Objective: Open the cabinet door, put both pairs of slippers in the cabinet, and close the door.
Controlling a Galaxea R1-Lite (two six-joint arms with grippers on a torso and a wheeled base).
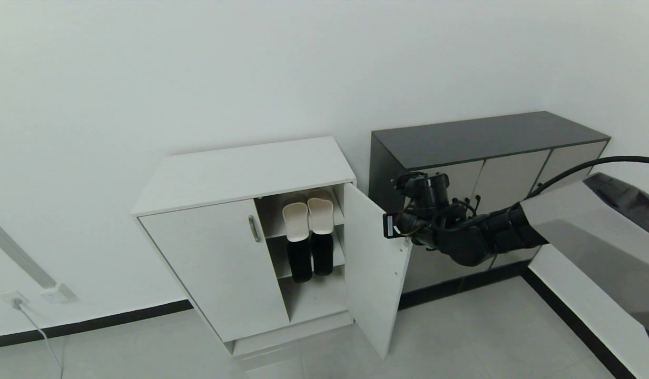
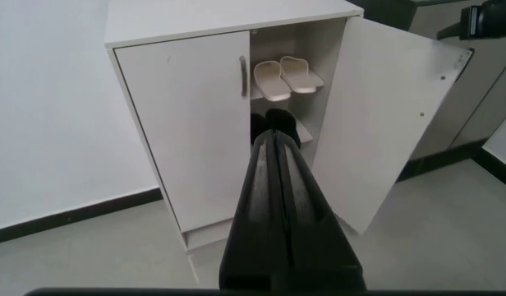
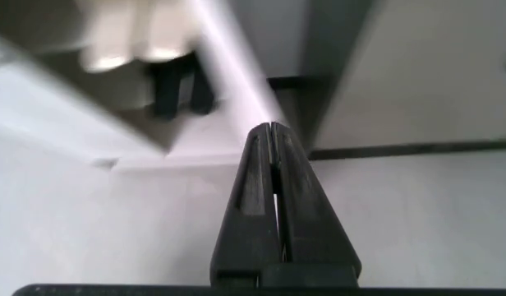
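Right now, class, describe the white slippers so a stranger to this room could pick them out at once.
Find the white cabinet against the wall, left of the dark cabinet, with its right door open. Inside, on the upper shelf, lie the white slippers. The pair beneath them is black.

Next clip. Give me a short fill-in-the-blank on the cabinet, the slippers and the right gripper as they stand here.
1. The cabinet's right-hand door stands ____.
2. The white slippers sit on the shelf directly ____ the black slippers.
3. The right gripper is near the outer edge of that door, and its fingers are ____.

Missing words: open; above; shut.
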